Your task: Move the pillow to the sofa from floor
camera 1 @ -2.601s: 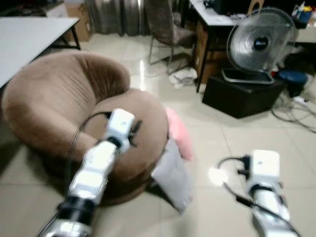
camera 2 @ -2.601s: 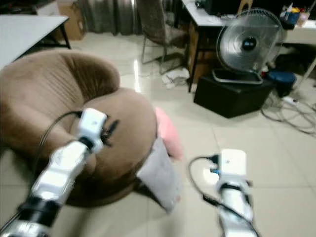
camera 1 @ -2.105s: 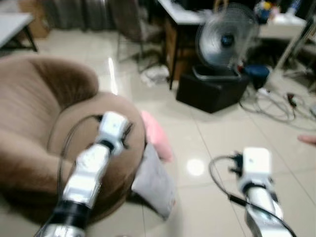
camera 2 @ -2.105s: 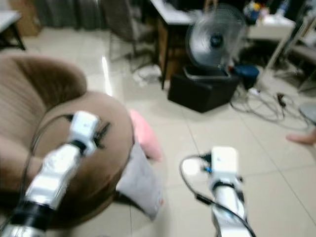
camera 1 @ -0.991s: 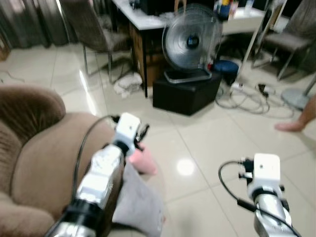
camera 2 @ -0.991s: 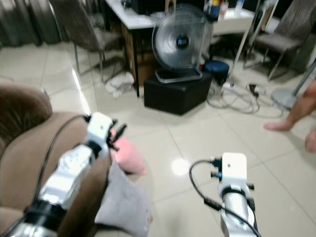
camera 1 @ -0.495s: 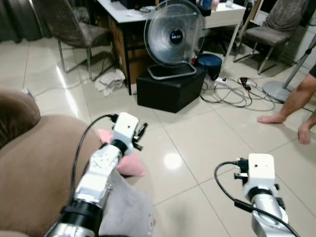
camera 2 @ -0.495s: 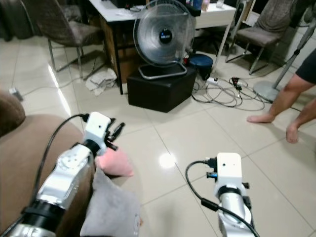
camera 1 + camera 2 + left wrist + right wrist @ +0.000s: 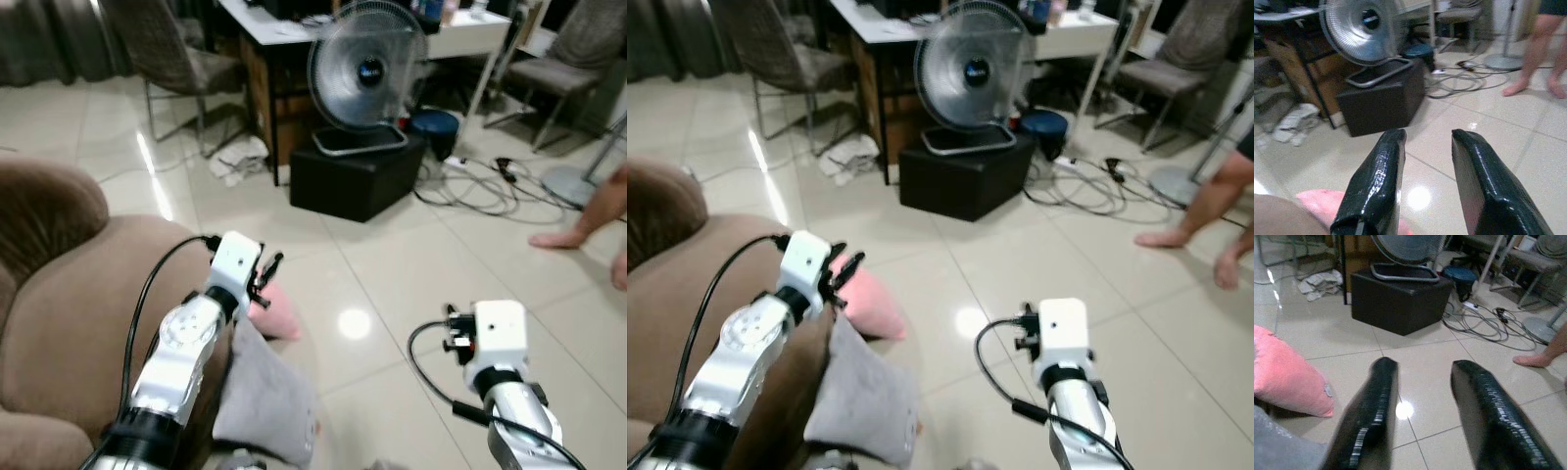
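Brown sofa [image 9: 69, 294] on the far left, and tucked against its front edge on the tiled floor [image 9: 392, 264] lies the pink pillow [image 9: 867, 299], with a grey pillow [image 9: 862, 397] leaning on the sofa just nearer the camera. The left gripper [image 9: 1422, 183] hangs over the sofa's front rim, jaws spread with open air between them; the pink pillow sits just beyond and below its fingers [image 9: 1376, 181], not touched. Moving right of the sofa, the right gripper [image 9: 1422, 416] hovers above bare tile, jaws also parted and gripping nothing; the pink pillow lies off to its left side, well clear of the fingertips. Farther from the sofa, a fan [image 9: 362, 73] stands on a black box [image 9: 358, 176], cables [image 9: 480, 186] trail across the floor, and a person's bare foot [image 9: 558, 238] rests at the far right.
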`<state>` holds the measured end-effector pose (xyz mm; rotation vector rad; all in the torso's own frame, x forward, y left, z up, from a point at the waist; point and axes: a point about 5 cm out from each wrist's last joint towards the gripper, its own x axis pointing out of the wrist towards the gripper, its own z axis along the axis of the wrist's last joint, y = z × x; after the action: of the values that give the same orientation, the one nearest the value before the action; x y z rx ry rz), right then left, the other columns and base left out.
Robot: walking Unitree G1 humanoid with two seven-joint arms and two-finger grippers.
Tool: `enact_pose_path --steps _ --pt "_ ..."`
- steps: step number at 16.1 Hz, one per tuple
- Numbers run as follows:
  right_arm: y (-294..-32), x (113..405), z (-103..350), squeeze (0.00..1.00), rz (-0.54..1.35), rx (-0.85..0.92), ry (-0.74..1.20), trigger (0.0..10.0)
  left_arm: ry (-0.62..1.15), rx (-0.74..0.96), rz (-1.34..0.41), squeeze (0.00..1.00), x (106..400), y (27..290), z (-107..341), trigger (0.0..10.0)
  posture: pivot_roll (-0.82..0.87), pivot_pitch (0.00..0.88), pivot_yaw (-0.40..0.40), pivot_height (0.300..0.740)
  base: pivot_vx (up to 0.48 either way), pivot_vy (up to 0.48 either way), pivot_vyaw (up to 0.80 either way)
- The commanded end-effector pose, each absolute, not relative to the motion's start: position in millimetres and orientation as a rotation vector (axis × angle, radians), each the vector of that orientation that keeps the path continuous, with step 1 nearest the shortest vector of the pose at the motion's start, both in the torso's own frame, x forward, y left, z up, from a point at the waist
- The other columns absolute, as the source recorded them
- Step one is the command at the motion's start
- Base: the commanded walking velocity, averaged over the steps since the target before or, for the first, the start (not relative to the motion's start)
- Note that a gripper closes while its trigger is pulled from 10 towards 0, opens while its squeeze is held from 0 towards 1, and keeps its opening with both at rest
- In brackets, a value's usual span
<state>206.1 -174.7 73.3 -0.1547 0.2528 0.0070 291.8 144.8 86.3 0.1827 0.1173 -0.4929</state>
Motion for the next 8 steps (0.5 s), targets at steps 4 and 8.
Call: enact_pose_path --steps 4,8 --pt "-168.6 204.6 72.0 1.00 0.088 -0.181 0.222 10.0 0.097 0.152 -0.564 1.00 286.6 142.8 91.1 10.0 -0.01 0.010 -0.033 0.630 0.000 0.000 0.00" --pt "-170.8 200.1 67.7 1.00 0.083 -0.170 0.216 10.0 0.079 0.147 -0.570 0.19 285.0 141.1 93.8 10.0 -0.01 0.014 -0.029 0.610 0.000 0.000 0.00"
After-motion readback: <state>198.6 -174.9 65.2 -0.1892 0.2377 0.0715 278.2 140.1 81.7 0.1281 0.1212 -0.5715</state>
